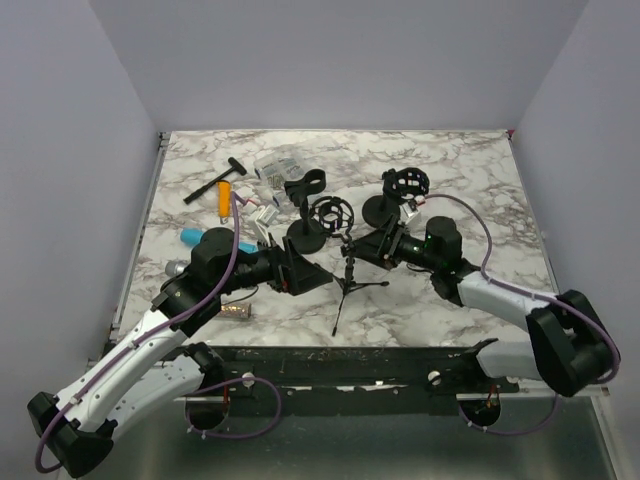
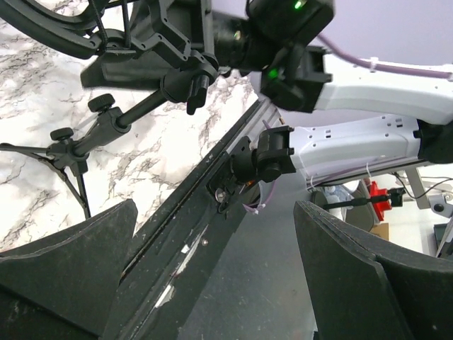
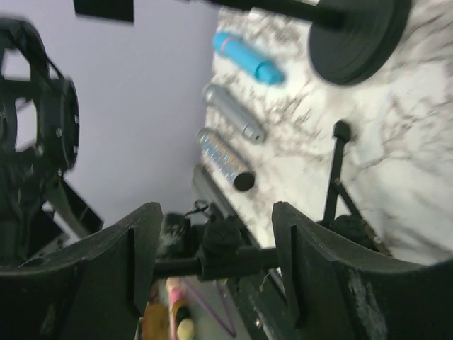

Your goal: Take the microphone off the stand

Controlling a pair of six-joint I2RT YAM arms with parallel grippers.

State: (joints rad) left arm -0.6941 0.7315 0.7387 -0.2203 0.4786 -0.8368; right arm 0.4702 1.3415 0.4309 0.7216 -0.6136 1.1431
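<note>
Tripod stand [image 1: 349,284]: upright on the marble surface [image 1: 470,190], mid-front.
Left fingers [image 1: 303,277]: just left of the stand.
Right fingers [image 1: 366,246]: near its top, from the right.

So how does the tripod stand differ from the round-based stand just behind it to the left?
The tripod stand rests on thin, spread legs, while the round-based stand sits on a flat disc. The tripod stand is closer to the near edge of the table, and the round-based stand is farther back. Both are black and upright.
</note>
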